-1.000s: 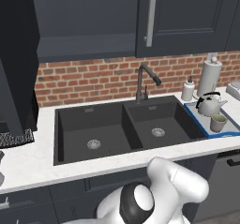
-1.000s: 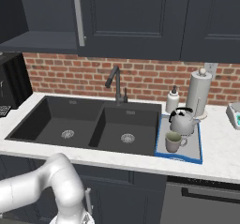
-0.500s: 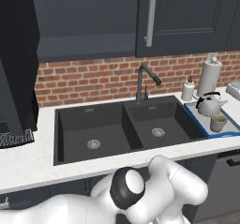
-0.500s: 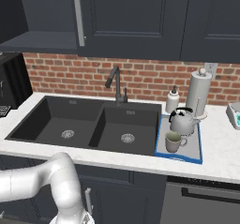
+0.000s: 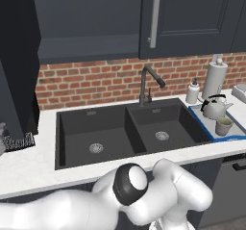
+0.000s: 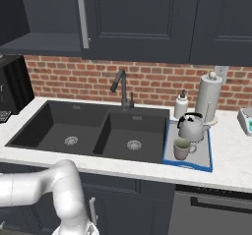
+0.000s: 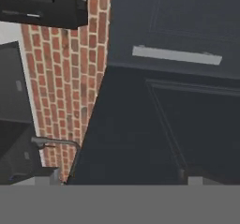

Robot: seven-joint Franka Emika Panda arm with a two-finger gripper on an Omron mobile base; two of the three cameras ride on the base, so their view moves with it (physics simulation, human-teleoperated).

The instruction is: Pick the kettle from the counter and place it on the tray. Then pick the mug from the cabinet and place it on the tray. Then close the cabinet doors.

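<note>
The kettle (image 6: pixel 193 127) and the mug (image 6: pixel 182 149) stand together on the tray (image 6: pixel 189 166), the mug just in front of the kettle. All three sit where they were a second ago, well apart from the pincer (image 7: pixel 122 179). The tray lies on the table (image 6: pixel 231 160) at the far end of the sink (image 5: pixel 96 128) from the side where the arm (image 5: pixel 144 200) reaches out.

The pincer is open, its two tips wide apart with nothing between them. In the rolled hand view a closed cabinet door (image 7: pixel 187 21) with its silver handle (image 7: pixel 176 55) lies ahead of the pincer. A strip of brick wall (image 7: pixel 61 78) and the faucet (image 7: pixel 56 142) are off to one side.

In the left base view the arm has swung higher and further left than a second ago, its dark elbow cap (image 5: pixel 129 183) now nearer the picture's middle. The open door (image 5: pixel 17 70) takes up as much of that view's left edge as it did then.
</note>
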